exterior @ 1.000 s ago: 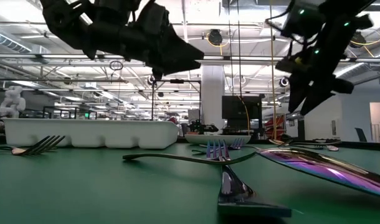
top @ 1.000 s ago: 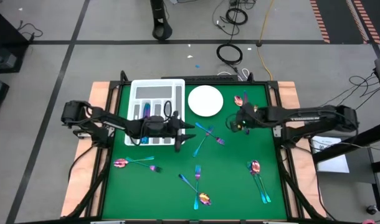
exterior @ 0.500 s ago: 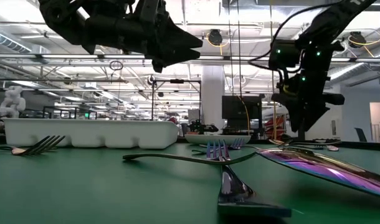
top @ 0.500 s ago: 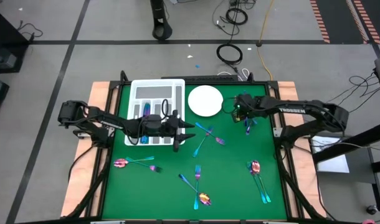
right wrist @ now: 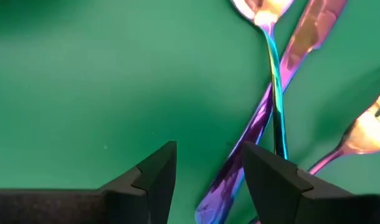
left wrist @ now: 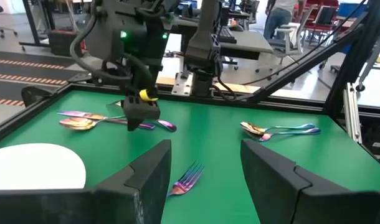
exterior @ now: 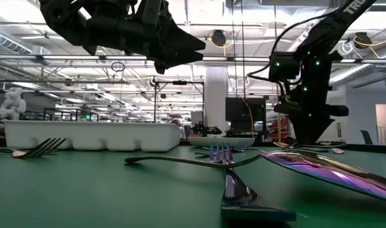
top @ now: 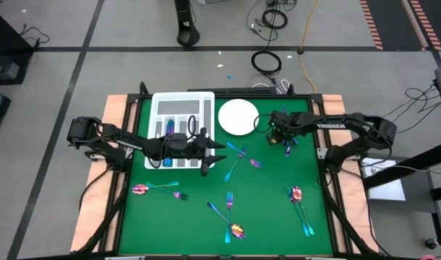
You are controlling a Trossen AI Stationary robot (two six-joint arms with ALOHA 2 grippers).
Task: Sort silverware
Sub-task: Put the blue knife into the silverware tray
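Room: workshop floor all round, grey with dark lines, cables coiled behind the worktop [top: 271,180], which is green with a wooden border.
Left claw [top: 222,153]: up above the mat just beside the tray's near right corner, fingers half open, nothing between them. Its own camera looks across the green with the fingers [left wrist: 149,177] parted on empty air.
Right claw [top: 281,137]: over by the plate's right side, pointing down at the mat, fingers [right wrist: 156,171] open with a fair gap, gripping nothing.
Silverware under the right claw: a crossed bunch [right wrist: 274,93] lies flat on the green directly beneath it, a spoon handle and a purple handle crossing just beside one fingertip, a fork head at the edge. Not touched that I can see.
Silverware near the left claw: forks [top: 238,157] crossed on the mat just to its right, lower than the claw.
Other silverware: a spoon and fork [top: 157,190] at front left, a cluster [top: 229,215] front centre, another pair [top: 300,206] front right, all lying loose.
Tray [top: 183,108]: white, slotted, back left, with a piece [top: 169,128] in one slot.
Plate [top: 238,117]: round, white, just right of the tray.
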